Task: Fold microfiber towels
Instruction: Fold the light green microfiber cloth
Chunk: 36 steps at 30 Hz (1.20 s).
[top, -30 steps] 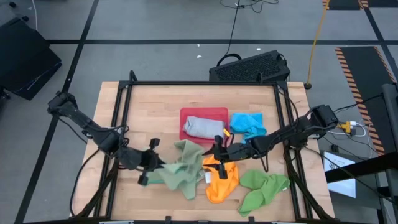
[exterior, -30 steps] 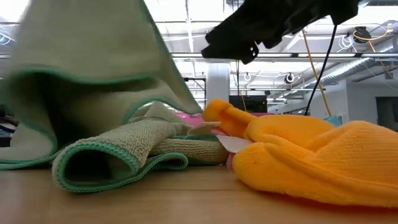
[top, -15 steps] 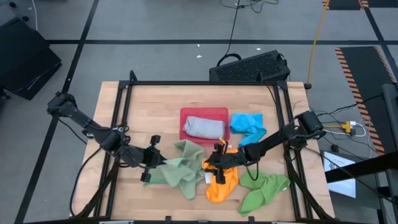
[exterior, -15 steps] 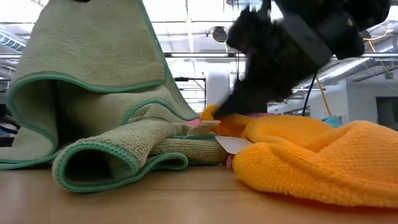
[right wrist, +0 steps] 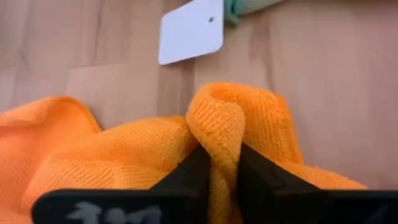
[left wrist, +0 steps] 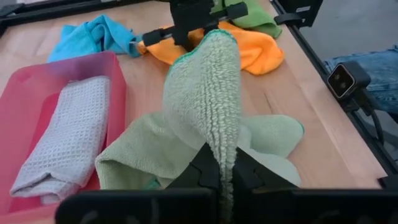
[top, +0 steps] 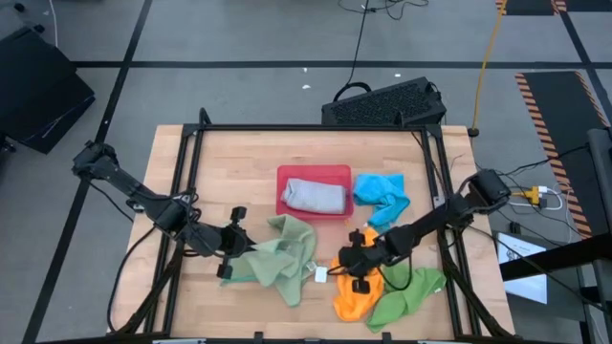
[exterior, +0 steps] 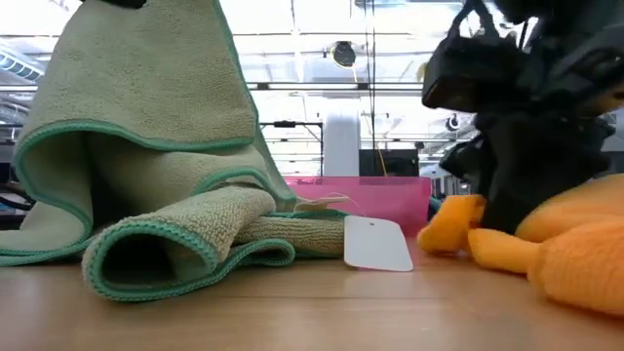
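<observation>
Right end effector [right wrist: 217, 171] now clamped on orange towel [top: 352, 291], seemingly dragged to the right.

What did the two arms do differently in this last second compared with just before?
The right gripper came down, closed on the orange towel and dragged it to the right, away from the sage green towel; a white tag now lies uncovered. The left gripper stays shut on the sage green towel, lifted. The red tray and other towels stayed put.
</observation>
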### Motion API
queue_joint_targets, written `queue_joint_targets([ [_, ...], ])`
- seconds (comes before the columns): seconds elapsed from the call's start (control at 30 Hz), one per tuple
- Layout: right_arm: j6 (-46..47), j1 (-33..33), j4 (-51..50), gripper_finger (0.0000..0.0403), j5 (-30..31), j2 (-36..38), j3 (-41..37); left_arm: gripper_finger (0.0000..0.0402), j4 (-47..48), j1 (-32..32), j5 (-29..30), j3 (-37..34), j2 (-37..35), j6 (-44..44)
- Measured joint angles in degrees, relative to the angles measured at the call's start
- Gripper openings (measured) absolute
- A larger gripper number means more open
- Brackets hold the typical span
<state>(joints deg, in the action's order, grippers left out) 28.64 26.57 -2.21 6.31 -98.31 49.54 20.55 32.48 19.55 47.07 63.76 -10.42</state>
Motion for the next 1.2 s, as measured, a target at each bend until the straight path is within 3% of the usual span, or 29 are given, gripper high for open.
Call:
queue_joint_targets([
  [0.1, -0.81, 0.19, 2.05, 0.0067, 4.14, 2.42, 0.0, 0.0012, -1.33, 0.01, -0.3, 0.0, 0.01, 1.15],
  [0.23, -5.44, -0.03, 10.13, 0.0123, 10.65, 4.2, 0.0, 0.0013, -3.25, -0.25, -2.11, 0.01, 0.01, 3.71],
  [0.37, -8.98, -1.75, 17.5, 0.0186, 11.83, 3.52, 0.05, 0.0005, -5.76, -1.15, -6.49, 0.02, 0.15, 5.86],
  [0.57, -2.56, -4.49, 5.68, 0.0244, 14.82, 3.11, 0.01, 0.0014, -5.68, -2.26, -6.62, 0.04, 0.45, 5.88],
  [0.63, -3.71, -4.53, 6.79, 0.0245, 14.82, 3.11, -0.02, 0.0007, -5.71, -2.42, -6.64, 0.04, 0.76, 6.6],
  [0.83, -11.0, -4.64, 25.36, 0.0223, 14.55, 1.59, -1.55, 0.0015, -6.9, -3.38, -6.7, 0.04, 0.78, 9.31],
  [0.97, -15.75, -5.99, 31.25, 0.0207, 14.21, -0.76, -1.72, 0.0006, -7.62, -4.27, -8.05, 0.04, 0.75, 11.38],
  [1.2, -16.91, -10.54, 39.05, 0.0188, 2.47, -5.92, -1.6, 0.0018, -7.17, -6.57, -9.59, -0.03, 0.75, 12.17],
])
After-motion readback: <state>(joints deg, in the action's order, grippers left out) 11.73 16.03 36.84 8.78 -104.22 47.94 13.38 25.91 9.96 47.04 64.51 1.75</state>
